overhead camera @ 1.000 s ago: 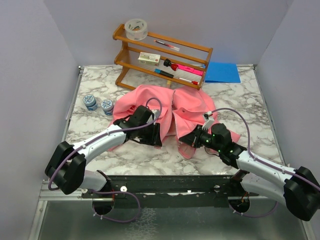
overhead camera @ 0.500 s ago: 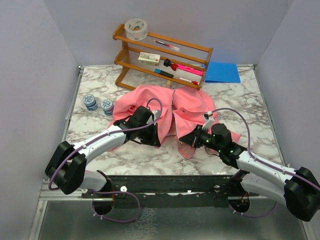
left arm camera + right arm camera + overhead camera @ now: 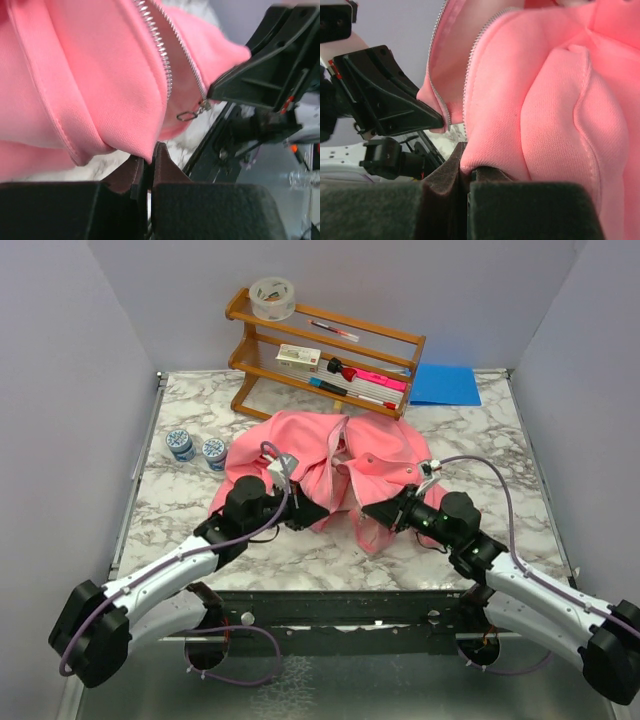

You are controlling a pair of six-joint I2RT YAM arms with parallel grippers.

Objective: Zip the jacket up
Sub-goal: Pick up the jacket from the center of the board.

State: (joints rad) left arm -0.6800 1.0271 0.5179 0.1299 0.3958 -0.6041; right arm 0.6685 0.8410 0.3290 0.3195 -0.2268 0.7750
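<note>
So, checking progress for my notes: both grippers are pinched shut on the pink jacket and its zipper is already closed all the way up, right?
No, the zipper is open: the left wrist view shows its two rows of teeth apart, the pull hanging at the low end. The left gripper and right gripper are indeed both pinched shut on the jacket.

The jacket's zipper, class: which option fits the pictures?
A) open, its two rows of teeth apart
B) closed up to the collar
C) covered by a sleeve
A: the left wrist view shows the zipper with its two rows of teeth apart on the jacket, its pull hanging free.
</note>
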